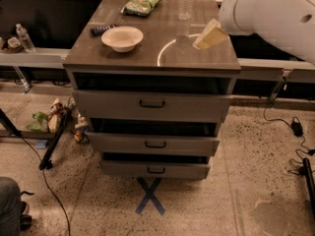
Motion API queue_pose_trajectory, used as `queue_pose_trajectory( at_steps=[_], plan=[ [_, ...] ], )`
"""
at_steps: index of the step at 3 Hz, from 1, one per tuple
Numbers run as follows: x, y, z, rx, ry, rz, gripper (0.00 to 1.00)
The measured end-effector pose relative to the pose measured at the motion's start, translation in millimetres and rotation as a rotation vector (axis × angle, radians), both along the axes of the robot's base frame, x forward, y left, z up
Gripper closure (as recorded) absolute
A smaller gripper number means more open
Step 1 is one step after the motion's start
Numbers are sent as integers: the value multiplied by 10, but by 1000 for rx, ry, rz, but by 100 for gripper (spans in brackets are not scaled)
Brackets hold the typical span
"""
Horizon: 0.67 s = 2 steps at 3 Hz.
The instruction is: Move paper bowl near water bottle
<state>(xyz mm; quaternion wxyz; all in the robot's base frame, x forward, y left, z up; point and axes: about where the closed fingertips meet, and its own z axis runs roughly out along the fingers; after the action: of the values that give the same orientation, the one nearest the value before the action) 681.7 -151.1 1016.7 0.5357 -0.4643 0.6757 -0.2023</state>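
Observation:
The cream-white paper bowl (122,37) sits upright on the left part of the drawer cabinet's top (147,58). The clear water bottle (185,1) stands at the back of the top, right of centre, its upper part cut off by the frame. My gripper (209,35) shows as a pale wedge on the end of the white arm (275,14), hovering over the right side of the top. It is right of the bowl and in front of the bottle, touching neither.
A green chip bag (141,4) lies at the back of the top, and a dark bar (102,29) lies just left of the bowl. A small bottle (24,37) stands on the left ledge. Three drawers stick out in front. Cables cross the floor.

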Motion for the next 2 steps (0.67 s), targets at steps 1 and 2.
queue_pose_trajectory(
  at_steps=[1,2],
  plan=[
    [-17,-3,-1,-1,3,0,0],
    [43,102,-47,-13,-3,47,0]
  ],
)
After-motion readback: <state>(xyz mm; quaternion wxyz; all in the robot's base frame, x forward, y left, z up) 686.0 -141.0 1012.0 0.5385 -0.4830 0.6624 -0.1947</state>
